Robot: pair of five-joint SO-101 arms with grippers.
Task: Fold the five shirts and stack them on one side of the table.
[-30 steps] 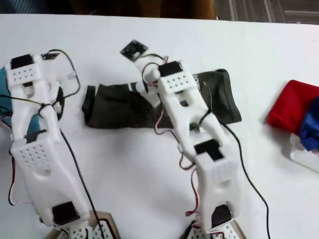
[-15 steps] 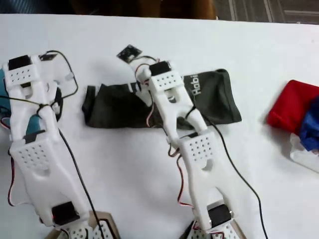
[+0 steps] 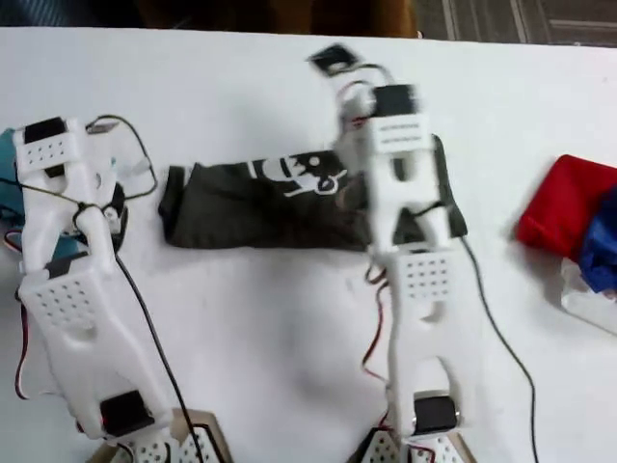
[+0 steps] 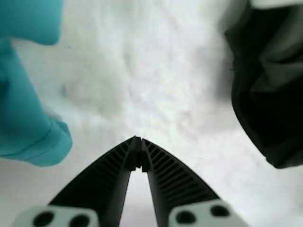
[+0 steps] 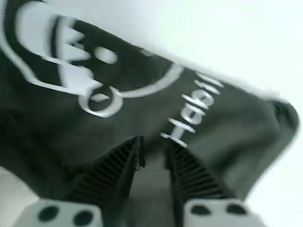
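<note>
A black shirt [image 3: 251, 207] with white print lies as a crumpled strip across the middle of the white table [image 3: 270, 328]. My right arm [image 3: 400, 145] hangs over its right part. In the right wrist view my right gripper [image 5: 152, 149] is just above the black cloth [image 5: 94, 123], its fingers a narrow gap apart with nothing clamped. My left gripper [image 4: 137, 142] is shut and empty over bare table, between a teal shirt [image 4: 23, 94] and the black shirt's end [image 4: 270, 85]. The teal shirt [image 3: 8, 183] sits at the table's far left, mostly behind the left arm [image 3: 58, 164].
A folded red shirt [image 3: 564, 207] lies at the right edge with a blue one [image 3: 603, 241] against it and something white [image 3: 588, 299] below. Cables trail from both arms. Bare table stretches in front of the black shirt, between the two arm bases.
My right arm has swung from the shirt's middle to its right part, uncovering the white print. The black shirt has kept its shape. The left arm has barely moved.
</note>
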